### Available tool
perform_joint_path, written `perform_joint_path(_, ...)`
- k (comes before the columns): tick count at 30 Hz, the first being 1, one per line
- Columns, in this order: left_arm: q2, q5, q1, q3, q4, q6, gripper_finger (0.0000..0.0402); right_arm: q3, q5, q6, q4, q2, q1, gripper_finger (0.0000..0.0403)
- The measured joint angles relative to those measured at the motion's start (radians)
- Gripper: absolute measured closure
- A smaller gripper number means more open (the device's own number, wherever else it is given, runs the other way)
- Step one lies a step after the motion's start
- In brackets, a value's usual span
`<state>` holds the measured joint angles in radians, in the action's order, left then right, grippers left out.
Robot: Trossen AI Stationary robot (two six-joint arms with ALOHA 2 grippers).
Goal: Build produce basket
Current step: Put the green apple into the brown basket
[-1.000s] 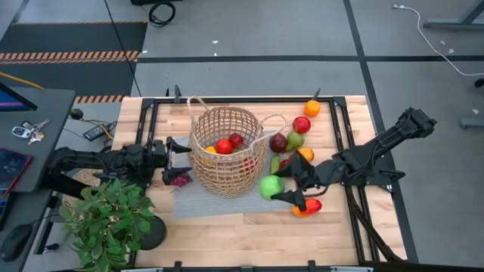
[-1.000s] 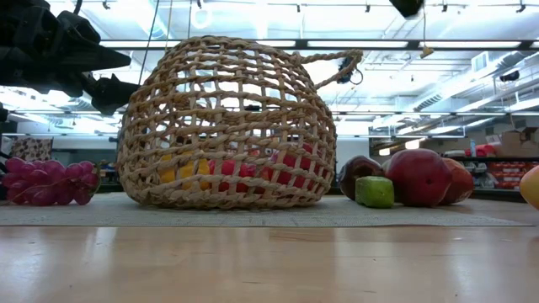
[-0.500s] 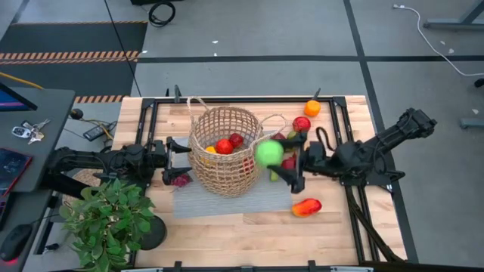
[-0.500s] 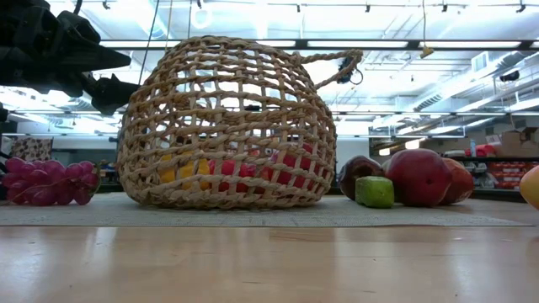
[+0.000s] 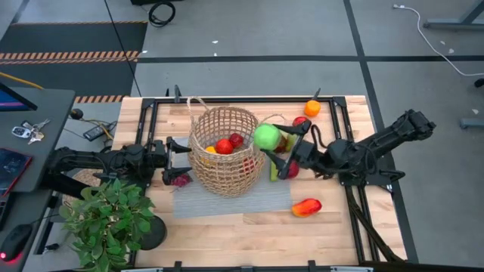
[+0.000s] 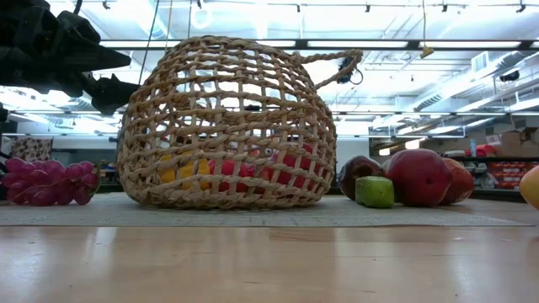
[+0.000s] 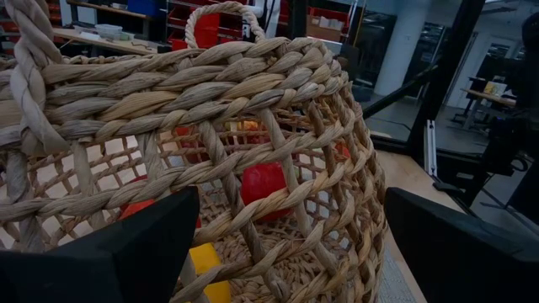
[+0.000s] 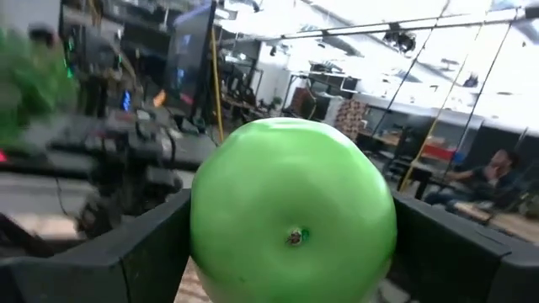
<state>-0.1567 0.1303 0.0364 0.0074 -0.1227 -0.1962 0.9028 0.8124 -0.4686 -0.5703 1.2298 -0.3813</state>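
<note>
Right gripper (image 5: 269,145) is up off the table (image 5: 227,227), fingers pinching a green apple (image 5: 266,136) from both sides; apple sits just right of the basket (image 5: 225,151) rim, above the gap between basket and the loose produce. In the right wrist view the green apple (image 8: 293,220) fills the gap between the two dark fingers (image 8: 147,252), touching both. Basket stands upright on a grey mat (image 5: 227,200) mid-table, with red pieces (image 5: 224,145) and something yellow inside; the low view shows the same through the weave (image 6: 223,126). Left gripper (image 5: 178,155) is parked at the basket's left wall, fingers spread wide, holding nothing; its wrist view looks straight into the wicker (image 7: 210,126). Purple grapes (image 5: 180,180) lie on the table just left of the basket, near the left gripper. Right of the basket: dark-red and red fruit partly hidden under the right arm, an orange (image 5: 312,107) at the far edge, a red-orange pepper (image 5: 306,206) nearer. Potted plant (image 5: 110,219) at the near-left corner.
</note>
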Motion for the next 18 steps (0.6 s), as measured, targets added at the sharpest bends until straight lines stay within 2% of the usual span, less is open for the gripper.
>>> perform_joint_path(7, 0.000, 0.000, 0.000, 0.000, 0.000, 0.000, 0.0015, 0.000, 0.007, -0.205, -0.101, 0.060, 0.009, 0.0035)
perform_joint_path(18, 0.000, 0.000, 0.000, 0.000, 0.000, 0.000, 0.0015, -0.001, -0.021, -0.728, -0.144, 0.061, 0.009, 0.0035)
